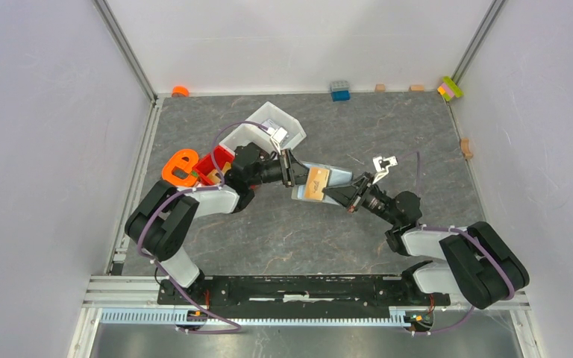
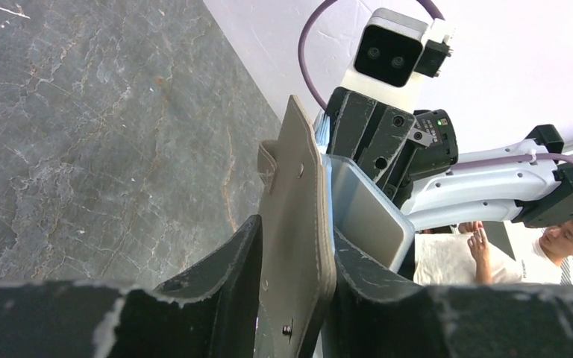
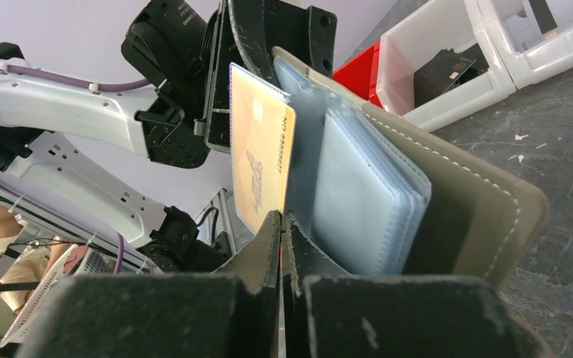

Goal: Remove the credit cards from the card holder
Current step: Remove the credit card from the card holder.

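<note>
— What lies around the arms?

— On the grey table, a white bin and a red bin stand just behind the left arm. An orange plastic piece sits beside the red bin. A blue block lies at the far wall, well apart. The only thing between the two grippers is the card holder itself.

— And the hands?

— The left gripper has one taupe flap of the holder between its fingers. Both fingers are parted around the flap, loosening their grip on the holder up off the table. The right gripper is clenched tight, its fingertips meeting on the lower edge of an orange-yellow card (the card sits in a clear sleeve).

— Where is that card relative to the holder?

— The holder is spread open between the two grippers. The card stands on its inner side, its far end close to the left gripper. Just beside it, a stack of pale blue pockets rests against the other flap. I cannot tell whether cards are inside those.
</note>
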You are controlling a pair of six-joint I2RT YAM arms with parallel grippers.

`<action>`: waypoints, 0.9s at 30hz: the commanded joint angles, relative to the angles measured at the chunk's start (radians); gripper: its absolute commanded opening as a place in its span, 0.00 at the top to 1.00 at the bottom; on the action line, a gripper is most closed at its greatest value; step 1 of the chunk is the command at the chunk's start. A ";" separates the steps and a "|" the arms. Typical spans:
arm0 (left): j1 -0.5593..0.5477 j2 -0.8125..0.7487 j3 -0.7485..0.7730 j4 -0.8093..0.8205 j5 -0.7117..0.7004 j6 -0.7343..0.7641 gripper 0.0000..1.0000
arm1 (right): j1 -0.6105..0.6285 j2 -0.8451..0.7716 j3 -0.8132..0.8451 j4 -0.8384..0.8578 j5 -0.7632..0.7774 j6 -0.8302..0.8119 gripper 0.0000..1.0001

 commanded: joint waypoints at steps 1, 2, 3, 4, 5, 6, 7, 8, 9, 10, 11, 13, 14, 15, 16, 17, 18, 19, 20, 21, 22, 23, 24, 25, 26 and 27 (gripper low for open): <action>0.010 0.002 -0.016 0.102 0.011 -0.052 0.60 | -0.028 0.011 -0.022 0.118 -0.009 0.041 1.00; 0.011 0.003 -0.019 0.116 0.011 -0.058 0.58 | -0.032 0.017 -0.025 0.121 -0.008 0.050 1.00; 0.014 0.004 -0.022 0.127 0.011 -0.064 0.56 | -0.038 0.024 -0.029 0.128 -0.008 0.059 1.00; 0.016 0.006 -0.025 0.137 0.011 -0.072 0.54 | -0.045 0.032 -0.033 0.138 -0.007 0.068 1.00; 0.018 0.006 -0.029 0.146 0.011 -0.078 0.52 | -0.052 0.042 -0.040 0.157 -0.008 0.083 1.00; 0.020 0.006 -0.032 0.155 0.010 -0.083 0.51 | -0.059 0.051 -0.043 0.177 -0.011 0.098 1.00; 0.022 0.005 -0.035 0.163 0.010 -0.088 0.50 | -0.066 0.063 -0.047 0.199 -0.015 0.115 1.00; 0.024 0.004 -0.039 0.174 0.010 -0.092 0.49 | -0.073 0.071 -0.050 0.212 -0.016 0.126 1.00; 0.025 0.004 -0.043 0.184 0.009 -0.097 0.48 | -0.076 0.080 -0.053 0.227 -0.018 0.137 1.00; 0.027 0.004 -0.046 0.192 0.009 -0.100 0.47 | -0.081 0.089 -0.055 0.235 -0.019 0.145 1.00; 0.027 0.006 -0.048 0.200 0.010 -0.103 0.45 | -0.084 0.095 -0.056 0.243 -0.019 0.153 1.00; 0.028 0.006 -0.054 0.222 0.010 -0.115 0.43 | -0.092 0.105 -0.059 0.255 -0.023 0.163 1.00; 0.030 0.004 -0.058 0.234 0.010 -0.118 0.42 | -0.094 0.104 -0.059 0.254 -0.022 0.164 1.00; 0.031 0.004 -0.060 0.243 0.010 -0.121 0.42 | -0.095 0.102 -0.060 0.250 -0.020 0.165 1.00; 0.031 0.004 -0.063 0.257 0.011 -0.126 0.41 | -0.098 0.100 -0.062 0.243 -0.018 0.162 1.00; 0.031 0.004 -0.066 0.273 0.012 -0.131 0.39 | -0.098 0.096 -0.062 0.231 -0.016 0.157 1.00; 0.032 0.005 -0.069 0.287 0.014 -0.137 0.37 | -0.099 0.092 -0.061 0.217 -0.013 0.152 1.00; 0.032 0.004 -0.072 0.301 0.015 -0.140 0.35 | -0.102 0.088 -0.062 0.204 -0.012 0.145 1.00; 0.032 0.004 -0.073 0.306 0.016 -0.143 0.35 | -0.102 0.083 -0.060 0.198 -0.012 0.141 1.00; 0.032 0.004 -0.073 0.305 0.015 -0.142 0.35 | -0.102 0.080 -0.059 0.192 -0.011 0.138 1.00; 0.032 0.005 -0.072 0.301 0.016 -0.140 0.35 | -0.102 0.075 -0.059 0.189 -0.011 0.135 1.00; 0.032 0.007 -0.071 0.296 0.016 -0.137 0.35 | -0.102 0.072 -0.059 0.185 -0.012 0.132 1.00; 0.030 0.007 -0.068 0.285 0.016 -0.131 0.36 | -0.101 0.069 -0.058 0.180 -0.011 0.129 1.00; 0.029 0.007 -0.063 0.265 0.016 -0.125 0.39 | -0.101 0.068 -0.057 0.180 -0.012 0.128 1.00; 0.030 0.006 -0.060 0.250 0.013 -0.116 0.42 | -0.102 0.066 -0.056 0.180 -0.013 0.126 1.00; 0.030 0.004 -0.058 0.230 0.010 -0.106 0.47 | -0.102 0.063 -0.055 0.180 -0.014 0.125 1.00</action>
